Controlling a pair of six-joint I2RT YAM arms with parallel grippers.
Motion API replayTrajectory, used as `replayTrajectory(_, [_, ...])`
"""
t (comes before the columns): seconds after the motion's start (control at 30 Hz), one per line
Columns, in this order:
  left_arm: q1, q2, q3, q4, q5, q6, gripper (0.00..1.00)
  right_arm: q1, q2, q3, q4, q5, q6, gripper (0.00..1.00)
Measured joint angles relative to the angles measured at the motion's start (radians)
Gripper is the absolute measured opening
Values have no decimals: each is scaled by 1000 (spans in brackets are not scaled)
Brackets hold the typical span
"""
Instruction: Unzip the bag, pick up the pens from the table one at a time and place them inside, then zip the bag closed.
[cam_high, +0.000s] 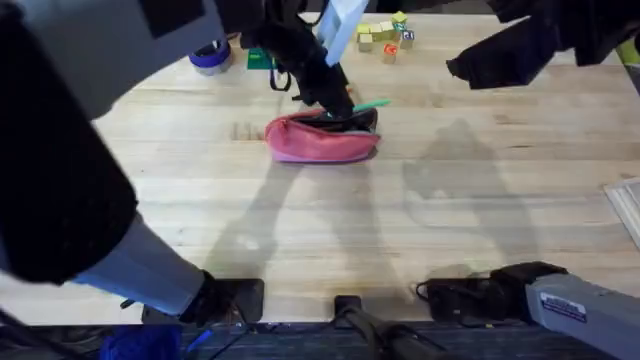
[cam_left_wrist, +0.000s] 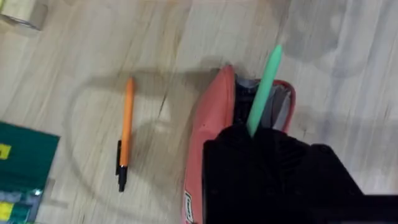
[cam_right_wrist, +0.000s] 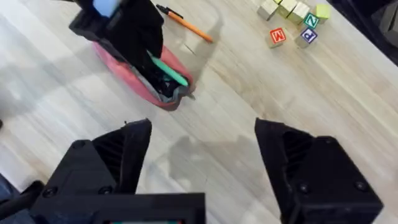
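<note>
The pink bag (cam_high: 322, 140) lies on the table (cam_high: 330, 230) a little behind the middle, with its zipper open and a dark lining showing. My left gripper (cam_high: 338, 103) hangs right over the opening, shut on a green pen (cam_high: 372, 103). In the left wrist view the green pen (cam_left_wrist: 264, 84) slants out of the gripper (cam_left_wrist: 249, 138) above the open bag (cam_left_wrist: 210, 124). An orange pen (cam_left_wrist: 126, 127) lies on the wood beside the bag. My right gripper (cam_right_wrist: 202, 155) is raised to the right of the bag (cam_right_wrist: 124, 81), open and holding nothing.
Coloured letter blocks (cam_high: 385, 38) sit at the back of the table. A blue tape roll (cam_high: 210, 57) and a green box (cam_high: 258, 58) are at the back left. A pale tray edge (cam_high: 625, 205) shows at the right. The wood in front of the bag is bare.
</note>
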Motion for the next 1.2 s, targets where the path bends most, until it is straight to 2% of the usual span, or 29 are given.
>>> replayTrajectory(0.17, [0, 37, 0, -10, 17, 40, 43, 0, 0, 0, 0, 0, 0, 997])
replayTrajectory(0.3, [0, 65, 0, -72, 9, 87, 43, 0, 0, 0, 0, 0, 0, 997])
replayTrajectory(0.5, [-3, 104, 0, -138, -103, 118, 42, 0, 0, 0, 0, 0, 0, 997])
replayTrajectory(0.7, [-13, 106, 0, -144, -226, 94, 42, 0, 0, 0, 0, 0, 0, 996])
replayTrajectory(0.93, [-17, 106, 1, -143, -257, 80, 48, 0, 0, 0, 0, 0, 0, 996])
replayTrajectory(0.97, [-17, 106, 1, -143, -259, 79, 105, 0, 0, 0, 0, 0, 0, 996])
replayTrajectory(1.0, [-17, 106, 1, -143, -260, 79, 225, 0, 0, 0, 0, 0, 0, 997])
replayTrajectory(1.1, [-17, 102, 4, -147, -261, 77, 693, 0, 0, 0, 0, 0, 0, 996])
replayTrajectory(1.17, [-15, 105, 4, -143, -265, 74, 952, 0, 0, 0, 0, 0, 0, 997])
replayTrajectory(1.2, [-15, 107, 4, -143, -265, 73, 982, 0, 0, 0, 0, 0, 0, 998])
